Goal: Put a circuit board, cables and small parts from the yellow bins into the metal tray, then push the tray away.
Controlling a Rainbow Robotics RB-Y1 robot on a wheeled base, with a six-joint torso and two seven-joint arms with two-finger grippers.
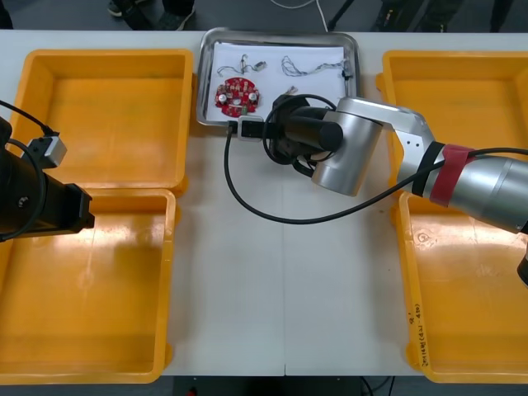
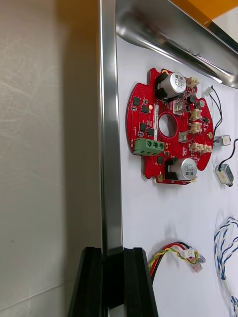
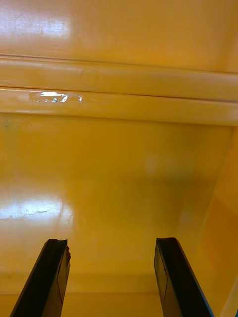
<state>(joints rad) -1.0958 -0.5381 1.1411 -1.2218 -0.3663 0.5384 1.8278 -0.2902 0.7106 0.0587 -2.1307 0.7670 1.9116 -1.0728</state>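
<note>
Metal tray (image 2: 111, 148) has its near rim pinched between the closed fingers of the right gripper (image 2: 113, 255). The round red circuit board (image 2: 144, 124) and the red and yellow cable (image 2: 166, 249) lie just beyond the fingertips. The pinch sits off-centre (so it looks), so a push may turn the tray. How deep the fingers bite is hidden. The left gripper (image 3: 111, 247) hangs open over a yellow bin (image 3: 119, 173).

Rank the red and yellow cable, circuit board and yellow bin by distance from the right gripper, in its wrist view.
1. Red and yellow cable, beside the right gripper, inside the metal tray.
2. Circuit board, farther along the rim.
3. Yellow bin, beyond the tray's far corner.
</note>
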